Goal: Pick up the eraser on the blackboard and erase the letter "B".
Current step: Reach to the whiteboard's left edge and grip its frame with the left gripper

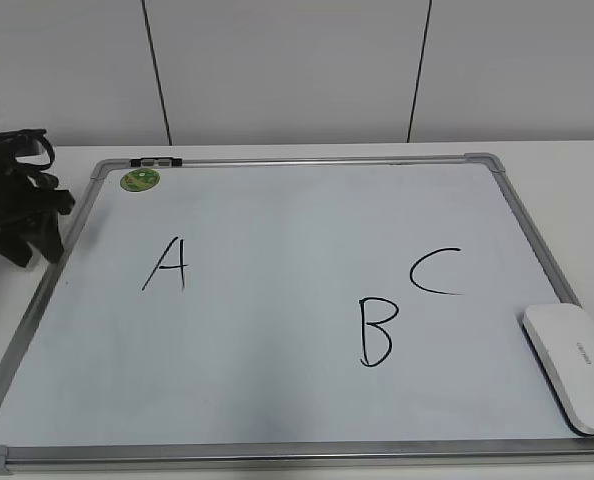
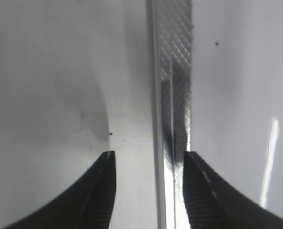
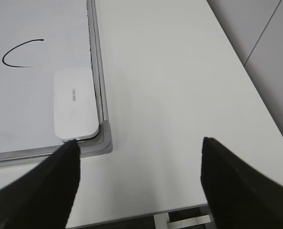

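The blackboard (image 1: 277,300), a white board in a silver frame, lies flat on the table. The black letter "B" (image 1: 376,332) is drawn right of centre, between an "A" (image 1: 167,265) and a "C" (image 1: 435,272). The white eraser (image 1: 573,364) lies in the board's near right corner; it also shows in the right wrist view (image 3: 75,102). My right gripper (image 3: 139,143) is open and empty, above bare table right of the eraser. My left gripper (image 2: 148,160) is open and empty, low over the board's left frame (image 2: 172,95); its arm (image 1: 17,200) shows at the exterior view's left edge.
A round green sticker (image 1: 140,180) and a black clip (image 1: 155,161) sit at the board's top left. White table (image 3: 179,86) extends right of the board to an edge (image 3: 146,214) near my right gripper. A white panelled wall (image 1: 297,70) stands behind.
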Controlling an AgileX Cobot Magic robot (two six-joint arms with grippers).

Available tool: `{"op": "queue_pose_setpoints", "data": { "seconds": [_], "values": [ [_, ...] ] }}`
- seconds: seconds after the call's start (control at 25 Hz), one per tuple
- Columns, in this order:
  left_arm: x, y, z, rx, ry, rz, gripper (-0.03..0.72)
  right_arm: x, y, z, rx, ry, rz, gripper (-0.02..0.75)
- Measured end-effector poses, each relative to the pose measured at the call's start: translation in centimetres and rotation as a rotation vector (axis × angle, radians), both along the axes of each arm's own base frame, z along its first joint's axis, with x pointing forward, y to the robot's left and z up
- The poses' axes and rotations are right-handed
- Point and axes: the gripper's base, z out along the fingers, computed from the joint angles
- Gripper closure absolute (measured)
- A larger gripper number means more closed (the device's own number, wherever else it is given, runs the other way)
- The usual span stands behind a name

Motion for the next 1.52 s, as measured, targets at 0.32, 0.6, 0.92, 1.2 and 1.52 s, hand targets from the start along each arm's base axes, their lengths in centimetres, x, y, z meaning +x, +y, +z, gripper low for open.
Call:
{"op": "queue_pose_setpoints", "data": {
  "seconds": [0.32,0.6,0.92,1.2,1.52],
  "values": [
    [0.2,-0.1,-0.9,-0.006,0.014,-0.014,0.377,0.0,0.0,0.0,0.0,0.0,0.0,0.15],
    [0.3,-0.2,-1.3,-0.023,0.034,-0.008,0.48,0.0,0.0,0.0,0.0,0.0,0.0,0.15],
    [0.4,-0.4,-1.3,-0.049,0.042,0.009,0.665,0.0,0.0,0.0,0.0,0.0,0.0,0.15],
    [0.3,-0.4,-1.3,-0.051,0.044,0.009,0.668,0.0,0.0,0.0,0.0,0.0,0.0,0.15],
    [0.3,-0.4,-1.3,-0.051,0.044,0.009,0.667,0.0,0.0,0.0,0.0,0.0,0.0,0.15]
  ]
}}
